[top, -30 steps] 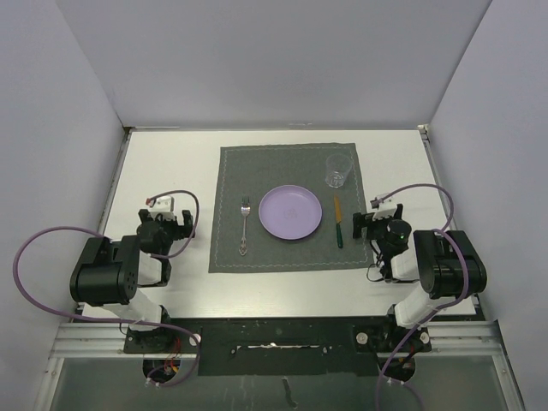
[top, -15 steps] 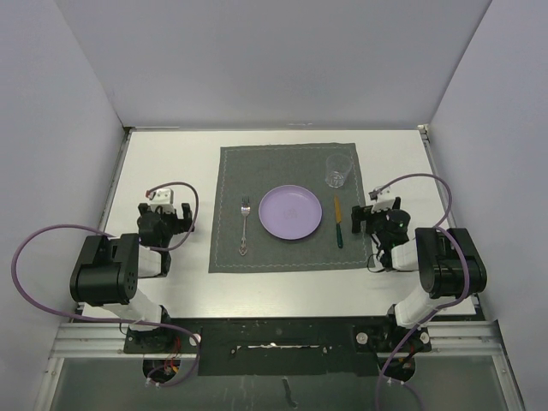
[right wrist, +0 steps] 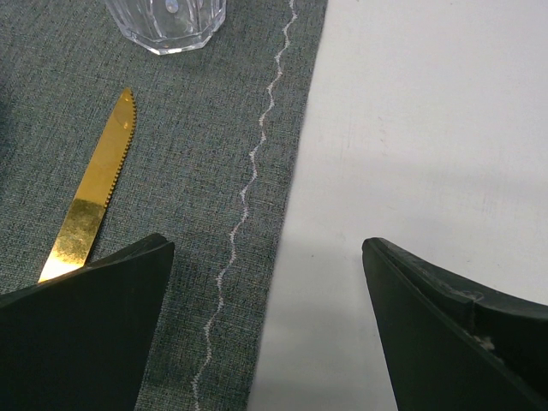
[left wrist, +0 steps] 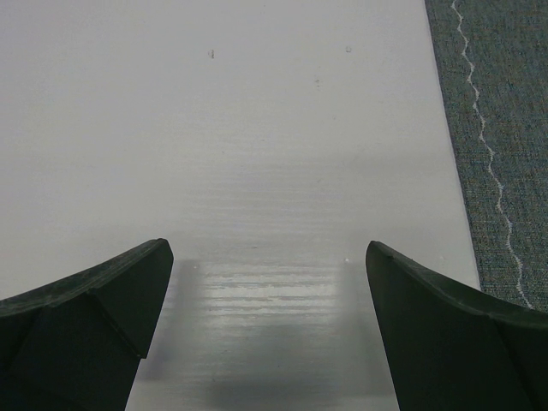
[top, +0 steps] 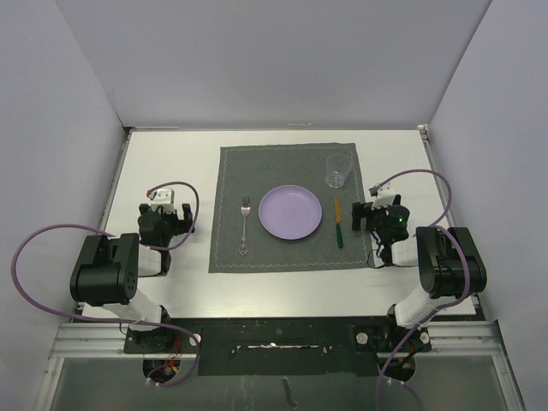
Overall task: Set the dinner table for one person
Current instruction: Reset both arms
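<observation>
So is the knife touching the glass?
Apart. The right wrist view shows a strip of grey placemat between the knife tip and the glass base.

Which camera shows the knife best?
The top external view: the whole knife lies on the placemat, right of the plate. The right wrist view shows only its gold serrated blade; the left wrist view shows none of it.

White dinner table bears dark grey placemat, flat, mid-width.
</observation>
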Motion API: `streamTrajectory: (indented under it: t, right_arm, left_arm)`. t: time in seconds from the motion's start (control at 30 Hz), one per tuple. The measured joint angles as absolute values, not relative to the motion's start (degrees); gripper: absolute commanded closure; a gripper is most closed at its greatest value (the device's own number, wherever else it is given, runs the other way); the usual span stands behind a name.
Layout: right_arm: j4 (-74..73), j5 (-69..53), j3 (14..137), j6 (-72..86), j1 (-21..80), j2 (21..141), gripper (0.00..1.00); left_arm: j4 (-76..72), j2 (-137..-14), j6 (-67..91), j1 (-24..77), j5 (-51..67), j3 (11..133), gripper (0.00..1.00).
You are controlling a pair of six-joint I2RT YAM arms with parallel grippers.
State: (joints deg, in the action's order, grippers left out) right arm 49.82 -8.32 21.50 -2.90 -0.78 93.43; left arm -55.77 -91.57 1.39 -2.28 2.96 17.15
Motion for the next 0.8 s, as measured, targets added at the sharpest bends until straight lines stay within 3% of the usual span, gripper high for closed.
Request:
streamTrajectory:
  t: [0.8]
  right_arm:
    - [49.10, -6.44, 21.54, -2.94, -0.60, 93.43, 0.02]
  left_arm:
    - [-54.81, -91.57, 1.23, -1.91, 2.37, 17.67, 0.02]
